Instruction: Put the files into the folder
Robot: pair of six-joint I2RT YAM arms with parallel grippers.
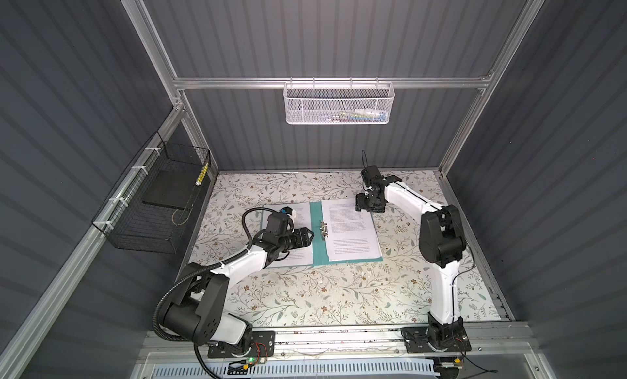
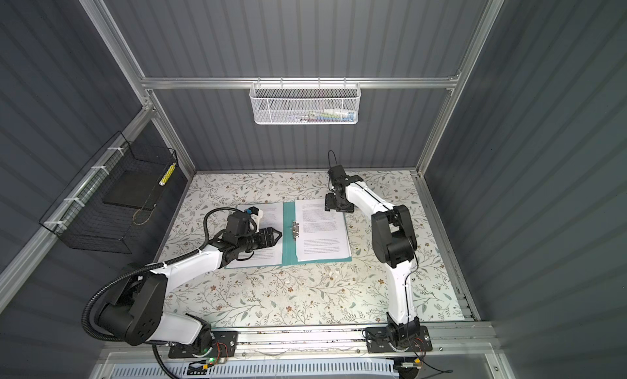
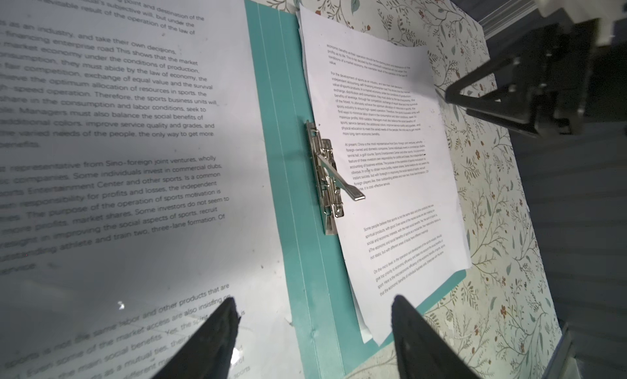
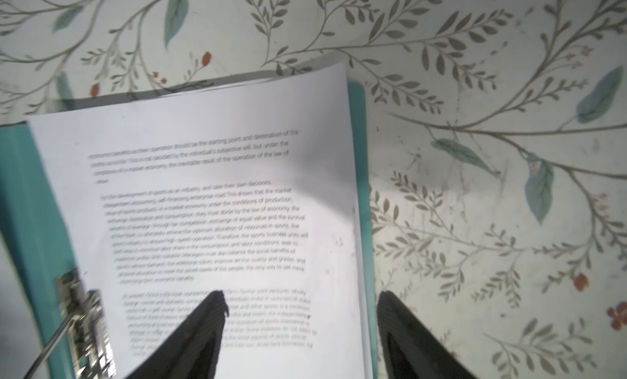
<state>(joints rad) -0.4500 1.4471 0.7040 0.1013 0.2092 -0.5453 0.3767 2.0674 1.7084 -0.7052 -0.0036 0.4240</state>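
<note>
Mesh of a black wire basket (image 1: 142,231) on the left wall half veils a dark slab (image 1: 168,190) inside it. On the floral table (image 1: 305,299) the folder (image 1: 317,248) lies open and flat, thin and teal, its spine running away from the arm bases. The files (image 1: 353,231) are white sheets dense with black text. One covers the left half, and a loosely squared stack covers the right half, its edges slightly fanned.

The left gripper (image 1: 311,237) hovers over the left sheet near the spine, fingers (image 3: 217,336) spread with nothing between them. Its arm hides much of that sheet in both top views. A metal clip (image 3: 327,177) sits on the spine, its lever angled over the stack's inner edge.

The right gripper (image 4: 300,296) hangs above the stack's far right corner, also spread and empty, its fingers straddling the paper's outer edge. Print in the right wrist view is blurred but partly readable, and that claw's tips are hidden in both top views.
</note>
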